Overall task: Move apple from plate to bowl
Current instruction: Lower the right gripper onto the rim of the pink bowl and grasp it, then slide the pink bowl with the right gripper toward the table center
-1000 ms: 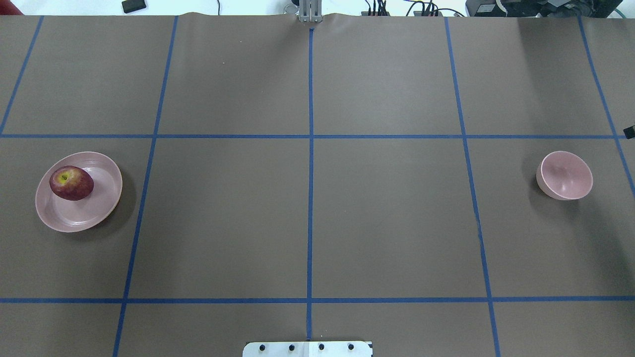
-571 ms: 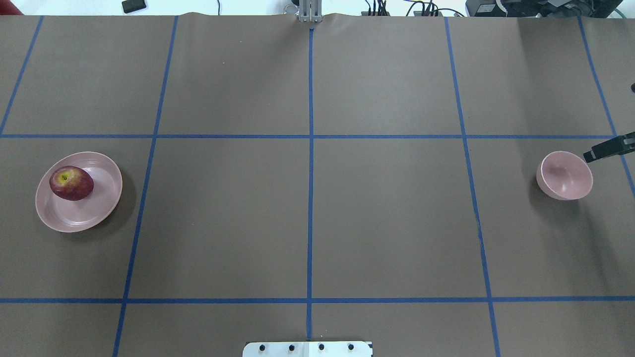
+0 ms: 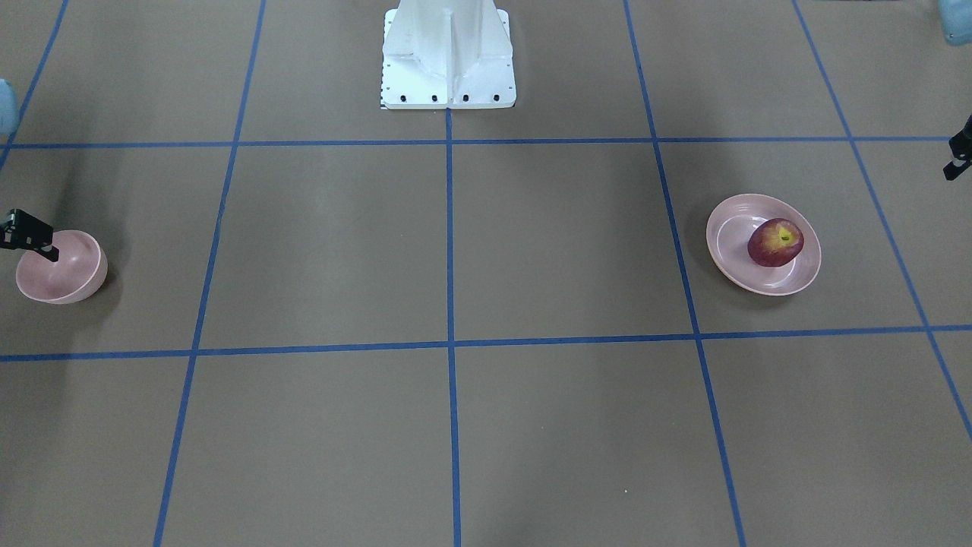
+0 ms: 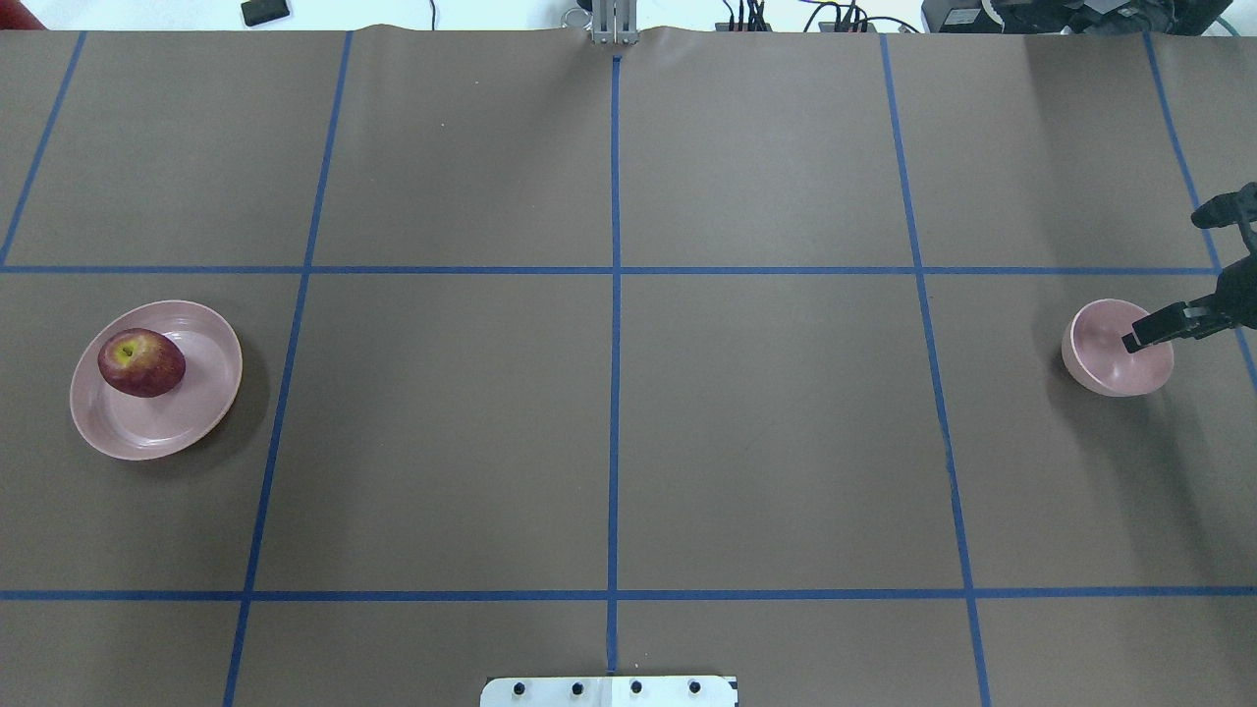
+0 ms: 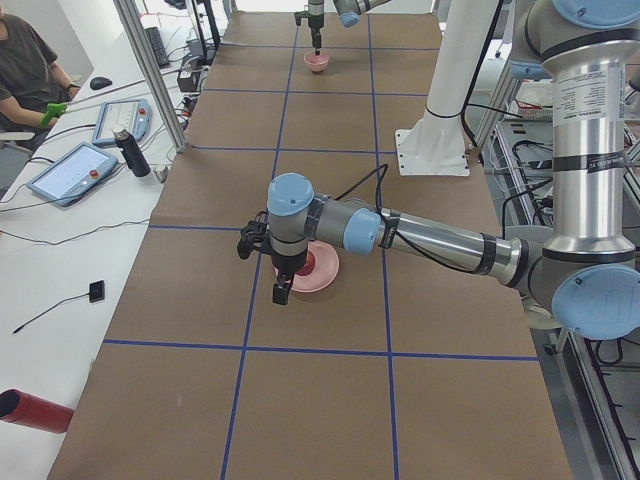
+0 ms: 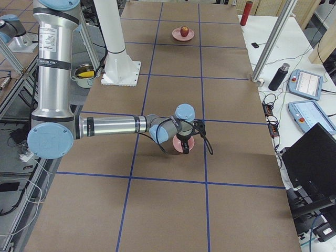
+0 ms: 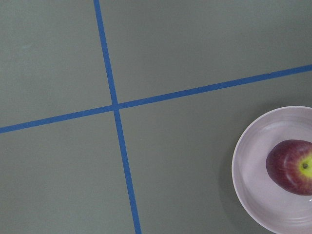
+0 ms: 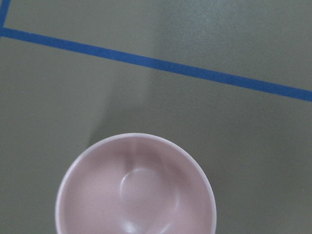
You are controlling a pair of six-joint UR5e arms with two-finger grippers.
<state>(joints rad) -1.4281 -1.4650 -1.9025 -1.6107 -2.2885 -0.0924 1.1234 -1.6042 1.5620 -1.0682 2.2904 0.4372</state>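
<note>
- Right gripper is spread wide near the right end edge of the big brown paper-covered table.
- One of its black fingers hangs over the mouth of the small, deep, pale-pink bowl. The other finger is past the bowl's rim, toward the far long edge. I cannot tell if the finger touches the bowl.
- Left gripper hangs high just beside the wide, shallow pale-pink plate, on the side nearer the left end edge. I cannot tell if it is spread or pressed together.
- The round dark-red apple sits on the plate, close to the middle. Its yellow patch faces up.
- The plate is near the left end edge and the bowl is near the right end edge. They are well apart.
- Between them lies the brown table top, crossed by thin blue tape lines.
- A white metal base stands at the middle of the robot's long edge.
- Past the far long edge is a white bench. On it are a dark bottle, a grey tablet and a black laptop.
- A red tube lies on the bench by the left end corner.
- A person in a dark shirt sits by the bench, toward the right end corner.
</note>
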